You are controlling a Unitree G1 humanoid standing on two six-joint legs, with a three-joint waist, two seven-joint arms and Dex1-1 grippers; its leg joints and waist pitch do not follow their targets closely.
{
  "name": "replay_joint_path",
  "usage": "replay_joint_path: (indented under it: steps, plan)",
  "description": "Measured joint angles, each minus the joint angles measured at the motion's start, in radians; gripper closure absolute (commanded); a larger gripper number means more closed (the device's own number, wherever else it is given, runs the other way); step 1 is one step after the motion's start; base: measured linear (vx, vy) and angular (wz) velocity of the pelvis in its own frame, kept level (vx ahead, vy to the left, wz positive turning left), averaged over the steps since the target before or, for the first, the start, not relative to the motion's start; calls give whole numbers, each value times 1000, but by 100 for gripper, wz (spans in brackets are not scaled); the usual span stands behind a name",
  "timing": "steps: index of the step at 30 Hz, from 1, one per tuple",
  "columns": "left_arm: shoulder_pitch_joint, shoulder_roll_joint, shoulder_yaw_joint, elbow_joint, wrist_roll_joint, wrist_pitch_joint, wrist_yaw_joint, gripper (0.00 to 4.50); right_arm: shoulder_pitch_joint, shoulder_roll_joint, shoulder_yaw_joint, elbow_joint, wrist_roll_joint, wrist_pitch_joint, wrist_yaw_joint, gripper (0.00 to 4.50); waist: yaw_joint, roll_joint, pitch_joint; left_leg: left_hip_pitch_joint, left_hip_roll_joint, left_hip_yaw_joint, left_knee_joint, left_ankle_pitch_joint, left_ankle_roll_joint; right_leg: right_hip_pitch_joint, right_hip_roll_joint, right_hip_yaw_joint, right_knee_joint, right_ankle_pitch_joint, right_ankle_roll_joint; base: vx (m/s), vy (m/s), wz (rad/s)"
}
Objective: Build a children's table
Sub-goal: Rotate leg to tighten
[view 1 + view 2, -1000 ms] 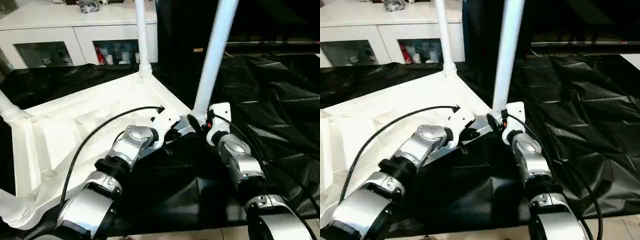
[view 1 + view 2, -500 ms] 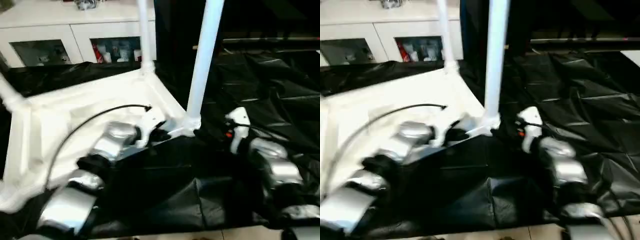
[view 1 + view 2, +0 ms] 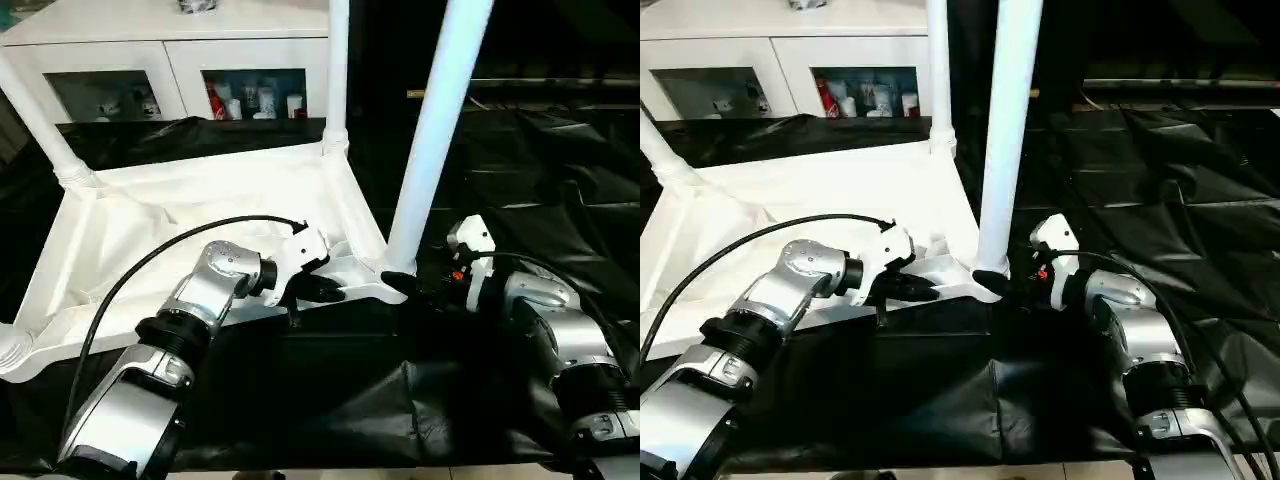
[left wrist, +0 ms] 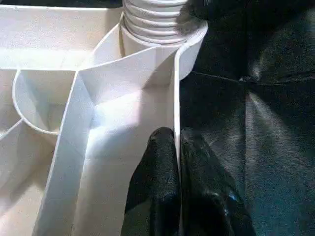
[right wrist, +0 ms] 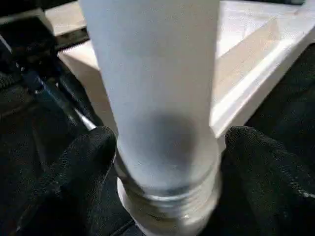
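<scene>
- the children's table (image 3: pixel 190 225) lies upside down on the black-covered table (image 3: pixel 560 190), left of centre in the head views, with its white legs standing up from the corner sockets.
- the nearest leg (image 3: pixel 430 150) rises at centre frame from the corner closest to the grippers; another leg (image 3: pixel 337 75) stands behind it, and one more (image 3: pixel 40 125) at upper left.
- the left gripper (image 3: pixel 325 292) is pinched on the tabletop's raised rim (image 4: pixel 176 98), one finger on each side of it, just beside that corner.
- the right gripper (image 5: pixel 165 172) stands wide, its fingers (image 5: pixel 86 162) on either side of the nearest leg's base; whether they touch it is unclear.
- a white cabinet (image 3: pixel 170 60) runs along the top left.
</scene>
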Motion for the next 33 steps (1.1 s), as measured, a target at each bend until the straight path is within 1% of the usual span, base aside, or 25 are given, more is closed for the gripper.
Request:
replay_joint_path:
  steps: [3,5,6,7,12,17,19,22,24,29,30,31,32,33]
  plan:
    - [3,1,0,-4,0,0,-16,450,-3,4,11,0,-3,10,12,107,2,0,0,0,0,0,0,1,1,0,0,0,0,0,0,0,0,0]
    - [6,3,0,-8,0,1,-23,450,-3,-1,12,0,-4,11,17,124,2,0,0,0,0,0,0,1,2,0,0,0,0,0,0,0,0,0]
    - [7,5,0,-10,0,1,-26,450,-3,-3,13,0,-4,11,19,124,2,0,0,0,0,0,0,1,2,0,0,0,0,0,0,0,0,0]
    - [8,5,0,-10,0,2,-28,450,-3,-3,14,0,-4,12,19,147,1,0,0,0,0,0,0,1,2,0,0,0,0,0,0,0,0,0]
    - [11,7,0,-16,0,4,-30,450,-3,-2,14,0,-6,12,20,173,1,0,0,0,0,0,0,1,2,0,0,0,1,0,0,0,0,0]
    - [18,9,1,-26,1,9,-20,450,-6,11,12,13,-10,4,-4,175,-1,-1,0,1,0,0,0,1,2,0,0,0,1,0,0,0,0,0]
    - [10,-12,19,2,18,9,86,450,-43,83,-12,93,-31,-23,-153,176,-11,-1,0,3,0,0,2,1,1,1,0,1,3,0,0,0,0,0]
    - [-18,-77,35,53,36,30,239,450,-81,139,-50,167,-40,-30,-344,176,-26,-2,-1,8,0,0,2,-2,-3,6,0,2,3,0,0,0,0,0]
    - [-37,-116,43,77,41,67,322,450,-99,176,-77,196,-42,-31,-463,176,-33,-1,-1,9,-1,0,1,-2,-3,9,0,3,0,0,0,0,0,0]
    - [-71,-198,54,112,42,127,469,450,-138,256,-117,238,-62,-39,-706,176,-40,-1,-2,10,-2,0,2,-2,-3,11,0,3,-1,0,0,0,0,0]
    - [-73,-208,55,114,42,133,488,450,-145,264,-122,245,-68,-43,-738,141,-41,-1,-2,9,-2,0,2,-2,-3,11,0,3,-2,0,0,0,0,0]
    - [-75,-214,56,115,43,135,496,450,-146,272,-123,250,-69,-52,-746,120,-41,-1,-2,9,-2,-1,2,-2,-3,11,0,3,-2,0,0,0,0,0]
    - [-77,-217,57,119,45,135,499,450,-146,276,-127,255,-69,-62,-747,120,-40,-1,-2,9,-2,-1,1,-2,-3,11,0,3,-2,0,0,0,0,0]
    - [-78,-218,57,121,48,131,500,450,-146,281,-128,262,-69,-71,-742,106,-40,-1,-2,9,-2,-1,1,-2,-3,11,0,3,-2,0,0,0,0,0]
